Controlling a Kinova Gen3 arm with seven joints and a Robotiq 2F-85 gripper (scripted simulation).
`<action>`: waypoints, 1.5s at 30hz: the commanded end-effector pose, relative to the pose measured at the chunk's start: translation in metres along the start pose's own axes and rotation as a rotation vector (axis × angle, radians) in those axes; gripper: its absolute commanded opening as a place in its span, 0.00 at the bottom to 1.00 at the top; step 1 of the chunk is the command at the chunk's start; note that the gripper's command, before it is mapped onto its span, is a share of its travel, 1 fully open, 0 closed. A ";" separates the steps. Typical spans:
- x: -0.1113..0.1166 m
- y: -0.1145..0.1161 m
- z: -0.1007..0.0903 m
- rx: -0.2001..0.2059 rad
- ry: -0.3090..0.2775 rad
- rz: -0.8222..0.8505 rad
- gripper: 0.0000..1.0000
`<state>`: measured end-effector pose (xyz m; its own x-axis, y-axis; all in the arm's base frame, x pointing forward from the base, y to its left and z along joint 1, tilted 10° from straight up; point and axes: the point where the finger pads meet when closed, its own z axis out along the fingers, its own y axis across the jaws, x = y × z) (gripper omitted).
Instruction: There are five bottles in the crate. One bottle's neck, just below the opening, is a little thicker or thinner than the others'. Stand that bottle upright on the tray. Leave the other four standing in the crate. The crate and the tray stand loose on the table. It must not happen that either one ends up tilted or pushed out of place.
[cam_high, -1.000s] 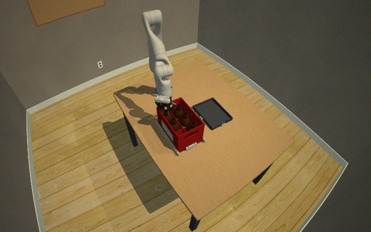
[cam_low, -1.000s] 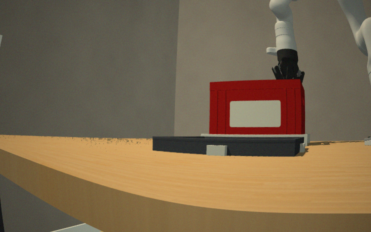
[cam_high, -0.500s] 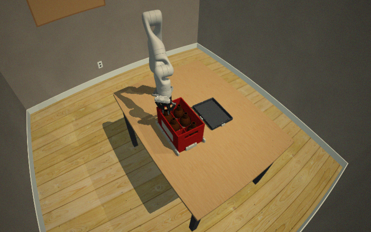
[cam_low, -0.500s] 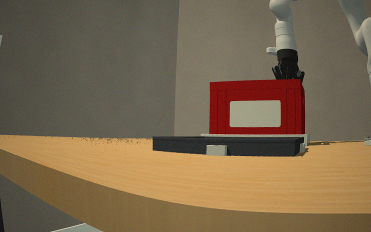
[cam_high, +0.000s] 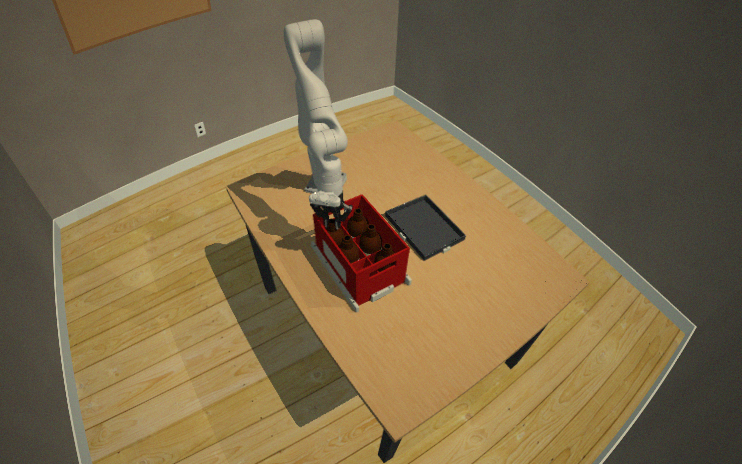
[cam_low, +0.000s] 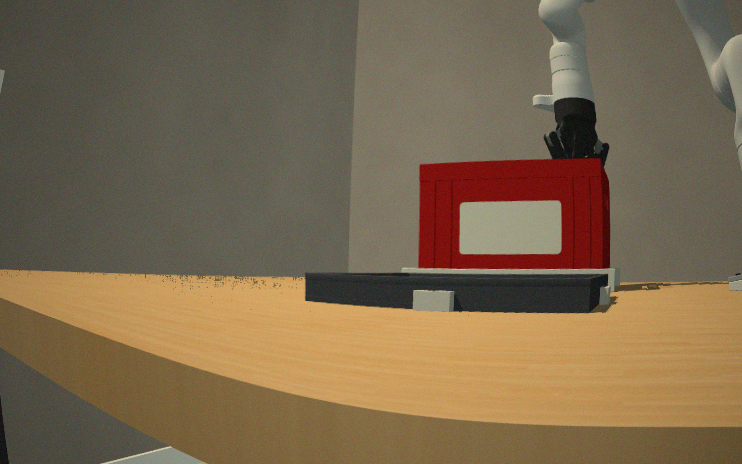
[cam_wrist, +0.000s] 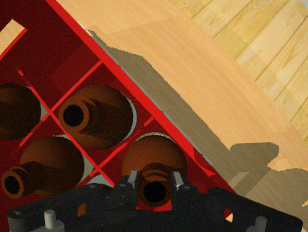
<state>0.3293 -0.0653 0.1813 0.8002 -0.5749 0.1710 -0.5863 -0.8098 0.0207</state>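
Note:
My gripper (cam_high: 333, 223) (cam_wrist: 154, 181) is shut on the neck of a brown bottle (cam_high: 335, 236) (cam_wrist: 154, 156), which stands in a corner cell of the red crate (cam_high: 381, 281) (cam_low: 508, 187) (cam_wrist: 80, 31). Its mouth shows between the fingertips in the wrist view. The other brown bottles stand in the crate: one beside it along the same long wall (cam_high: 349, 250) (cam_wrist: 105, 117), the others in the remaining cells (cam_high: 357, 224) (cam_high: 371, 239) (cam_high: 385, 252). I cannot tell neck thickness apart. The dark tray (cam_high: 424, 227) (cam_low: 361, 290) bears nothing.
The tray lies close beside the crate's long side, on the wooden table (cam_high: 465, 311) (cam_low: 273, 339). Pale blocks (cam_high: 382, 293) (cam_low: 433, 300) sit at the foot of the crate and the tray. Red dividers and the crate's high walls surround the bottles. The table's edge runs near the crate's labelled side.

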 end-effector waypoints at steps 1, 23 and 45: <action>0.000 0.000 0.000 0.000 0.000 0.000 0.00; 0.000 0.000 0.000 0.000 0.000 0.000 0.64; 0.000 0.000 0.000 0.000 0.000 0.000 0.64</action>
<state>0.3292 -0.0654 0.1807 0.8003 -0.5749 0.1704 -0.5864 -0.8097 0.0217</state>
